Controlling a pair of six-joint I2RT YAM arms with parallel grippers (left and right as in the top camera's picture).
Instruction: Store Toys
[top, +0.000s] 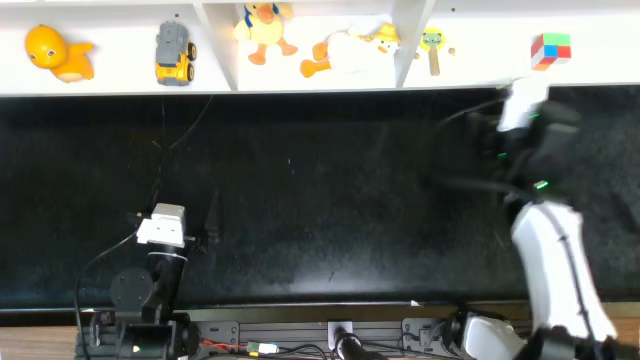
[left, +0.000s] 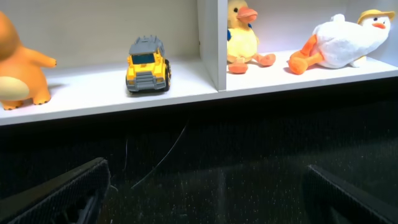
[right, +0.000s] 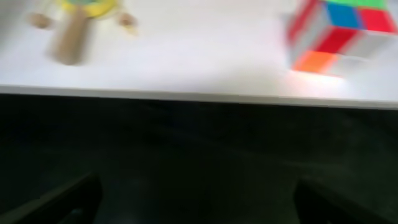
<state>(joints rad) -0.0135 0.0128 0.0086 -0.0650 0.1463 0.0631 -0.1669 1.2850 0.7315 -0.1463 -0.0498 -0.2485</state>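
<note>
Shelf (top: 300, 85): runs along the top of the frame.
Toys: I count six on the shelf, from the orange toy at upper left to the cube (top: 550, 48) at upper right.
Right gripper (top: 522, 100): just below the cube, jaws released, empty.
Left gripper (left: 205, 190): lower left, jaws released, empty.
Progress: I judge storing finished.

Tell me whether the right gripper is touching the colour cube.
Apart. In the right wrist view the right gripper sits open over the black mat, short of the white shelf where the colour cube stands.
</note>
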